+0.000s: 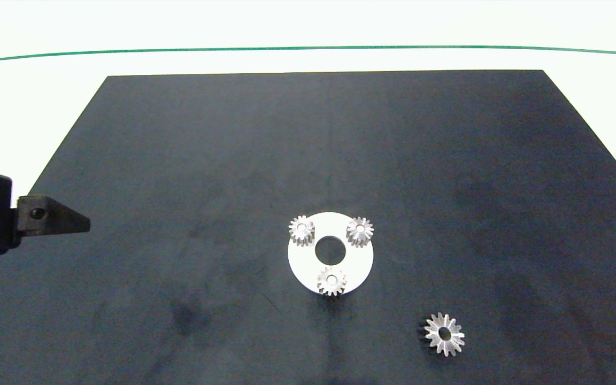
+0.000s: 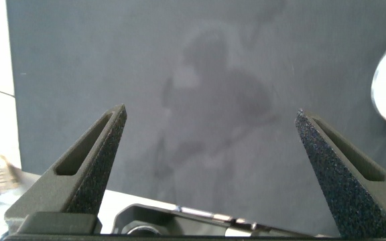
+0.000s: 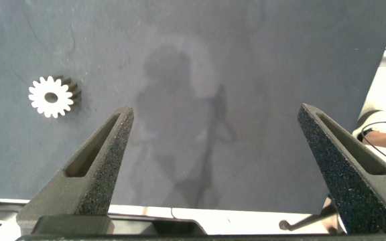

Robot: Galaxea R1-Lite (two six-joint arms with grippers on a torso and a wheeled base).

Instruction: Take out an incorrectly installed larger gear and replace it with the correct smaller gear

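I see the larger gear (image 1: 443,334) loose on the dark desk (image 1: 179,160), three small gears on the white disc (image 1: 359,262), both grippers' fingers (image 2: 92,171) (image 3: 96,167) wide open, empty.

The setting is a laboratory-type robot test bench rather than a home or shop. Evidence: a plain white table (image 1: 46,91) carries a single dark matte work mat (image 1: 318,160), with a thin green line (image 1: 308,48) running across the far side of the table top. The only items laid out are machine parts: a white ring-shaped plate (image 1: 359,264) carrying three small metal gears, and one larger gear (image 1: 444,334) lying loose on the mat (well apart from the plate). Robot hardware enters from both side edges. The mat surface shows faint smudges and wear marks.
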